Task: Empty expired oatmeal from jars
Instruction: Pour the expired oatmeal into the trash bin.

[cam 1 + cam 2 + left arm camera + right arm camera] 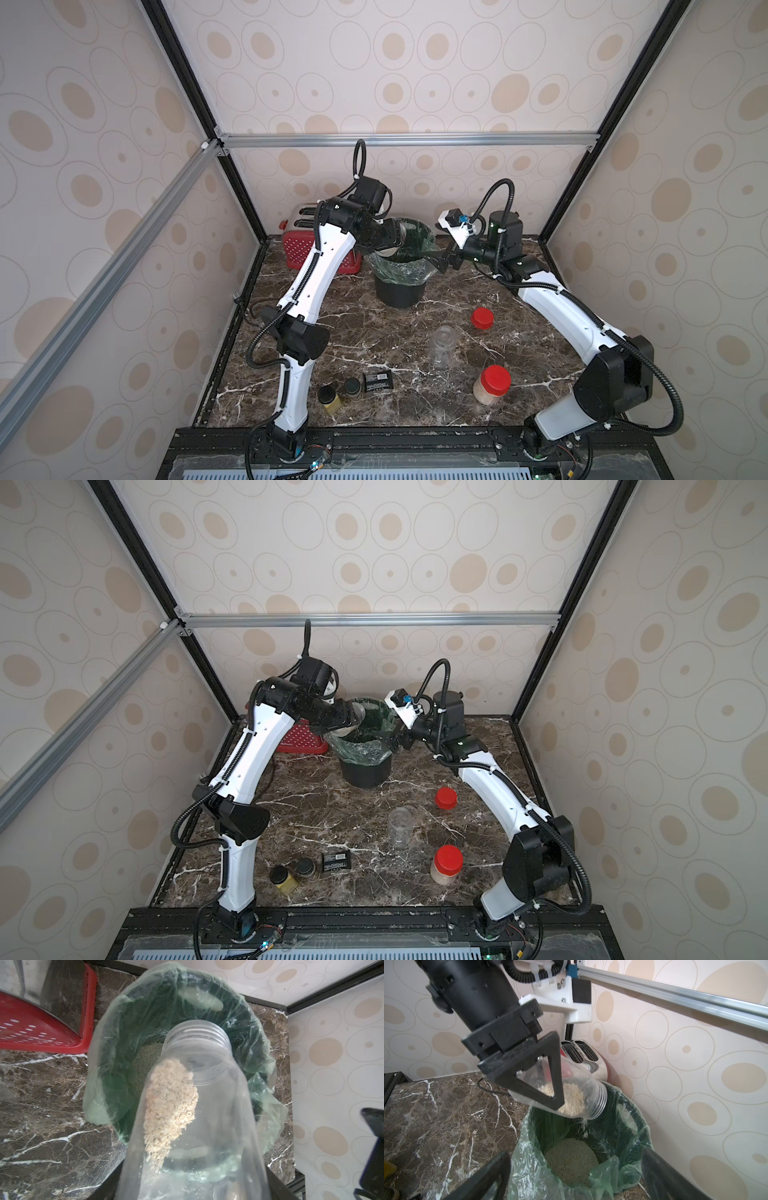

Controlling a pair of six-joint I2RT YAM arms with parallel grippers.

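My left gripper [394, 244] is shut on a clear open jar [209, 1109], tipped mouth-down over the black bin [399, 291] lined with a green bag. Pale oatmeal [170, 1105] lies along the jar's lower wall, and flakes [584, 1126] fall from its mouth onto the oatmeal heap [571, 1161] in the bin. My right gripper [576, 1153] stands open at the bin's right rim, one finger on each side of the liner edge, holding nothing. An empty lidless jar [444, 345] stands mid-table. A red-lidded jar [491, 384] with oatmeal stands front right.
A loose red lid [482, 318] lies right of the empty jar. A red toaster [299, 245] stands at the back left beside the bin. Two small black-lidded spice jars [329, 397] [352, 387] and a black packet [377, 381] sit near the front left.
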